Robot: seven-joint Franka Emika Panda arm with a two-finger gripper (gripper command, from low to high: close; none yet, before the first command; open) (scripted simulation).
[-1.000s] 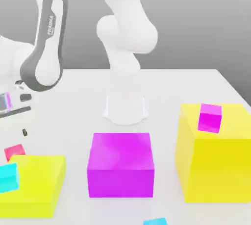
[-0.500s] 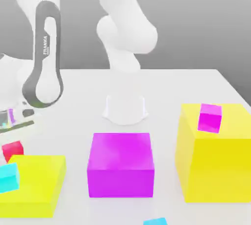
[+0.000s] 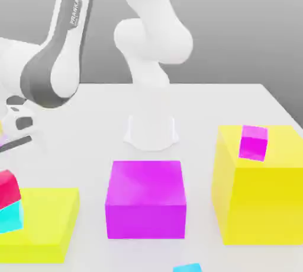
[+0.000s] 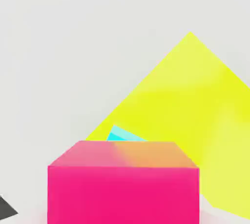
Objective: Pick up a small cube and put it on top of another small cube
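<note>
Red, the cube (image 3: 8, 189) is seen above the cyan cube (image 3: 10, 217), presumably placed there for stacking; whether it is gripped by the claw (image 3: 16, 144) cannot be told. By the hand view, the low block's (image 4: 190, 54) far corner is added.

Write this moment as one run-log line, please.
Red cube: just above cyan cube in exterior view | Cyan cube: at low yellow block | Cubes touching: cannot tell

Yel. (image 3: 281, 188) + mag. blocks (image 3: 146, 200); tbl. (image 3: 201, 108)
</note>
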